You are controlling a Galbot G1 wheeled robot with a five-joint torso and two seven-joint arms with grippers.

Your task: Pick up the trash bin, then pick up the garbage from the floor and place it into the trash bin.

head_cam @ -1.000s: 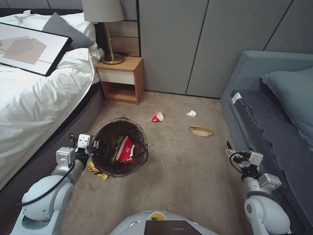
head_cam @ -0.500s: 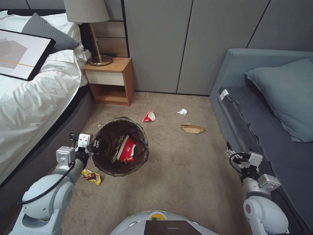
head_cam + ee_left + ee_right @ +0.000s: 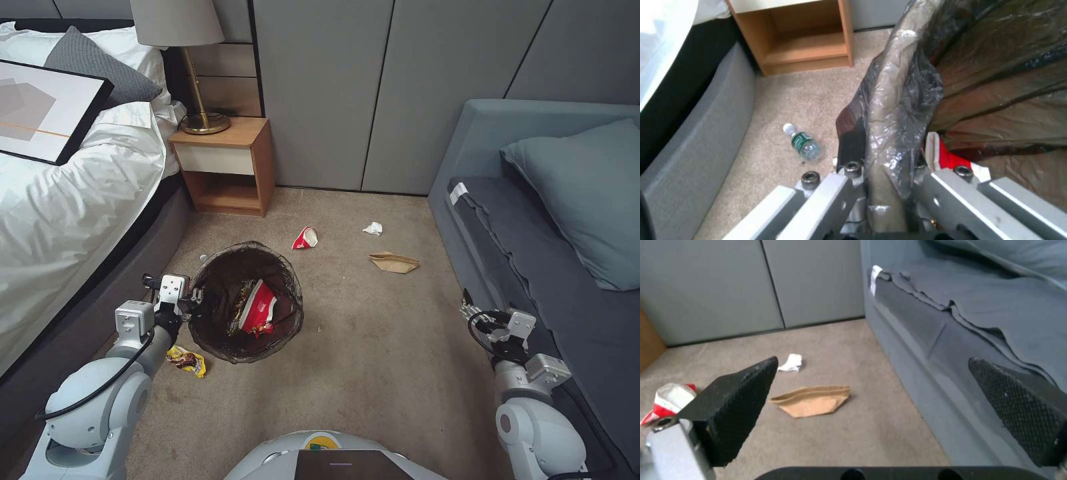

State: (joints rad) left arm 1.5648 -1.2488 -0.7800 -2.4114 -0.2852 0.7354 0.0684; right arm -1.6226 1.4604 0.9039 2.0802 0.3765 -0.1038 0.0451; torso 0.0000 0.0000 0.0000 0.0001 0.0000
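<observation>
Beige short-pile carpet (image 3: 373,347) covers the floor between bed and sofa. Lower left of the head view, the left tool (image 3: 195,298) clamps the rim of the round bin lined with a dark bag (image 3: 247,253). Lower right, the right tool (image 3: 871,406) hangs spread wide, nothing between its pads, a flattened brown paper bag (image 3: 811,404) lying beyond.

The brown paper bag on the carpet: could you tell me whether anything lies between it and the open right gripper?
Nothing visible does. The right gripper hangs open beside the sofa, with only bare floor between it and the brown paper bag. The white tissue wad lies beyond the bag.
</observation>
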